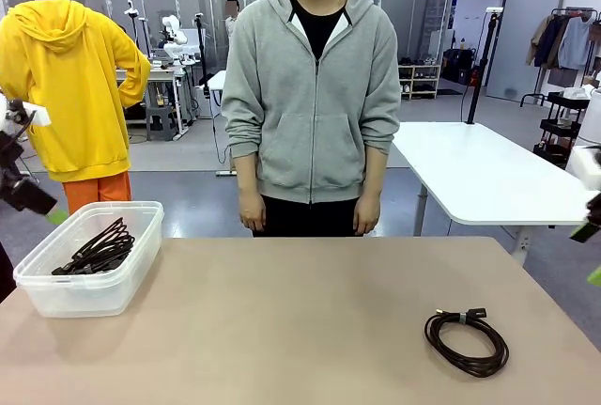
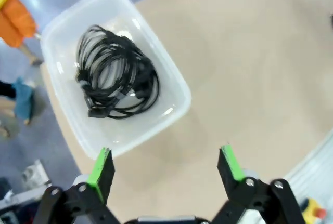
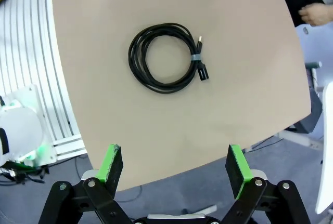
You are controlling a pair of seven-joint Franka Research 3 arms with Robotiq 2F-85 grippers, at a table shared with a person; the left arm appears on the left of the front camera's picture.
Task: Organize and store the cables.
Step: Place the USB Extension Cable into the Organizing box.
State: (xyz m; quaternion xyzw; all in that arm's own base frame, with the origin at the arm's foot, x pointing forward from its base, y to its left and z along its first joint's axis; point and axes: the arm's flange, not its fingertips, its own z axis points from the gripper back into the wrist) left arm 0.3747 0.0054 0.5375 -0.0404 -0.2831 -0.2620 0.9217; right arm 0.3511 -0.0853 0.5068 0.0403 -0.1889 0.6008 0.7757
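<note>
One coiled black cable (image 1: 467, 341) lies on the tan table at the near right; the right wrist view shows this coil (image 3: 166, 57) flat, bound by a small grey tie beside its plugs. More black cables (image 1: 94, 251) lie wound inside a clear plastic bin (image 1: 56, 300) at the table's left. From above, the left wrist view shows those cables (image 2: 115, 81) resting in the bin (image 2: 174, 86). My left gripper (image 2: 166, 168) hovers open high over the table next to the bin. My right gripper (image 3: 170, 165) hangs open above the table's edge, well short of the loose coil.
A person in a grey hoodie (image 1: 312, 95) stands at the far side with both hands down. Bare tan tabletop (image 1: 300, 311) stretches between bin and loose coil. A white table (image 1: 488, 170) stands behind at the right.
</note>
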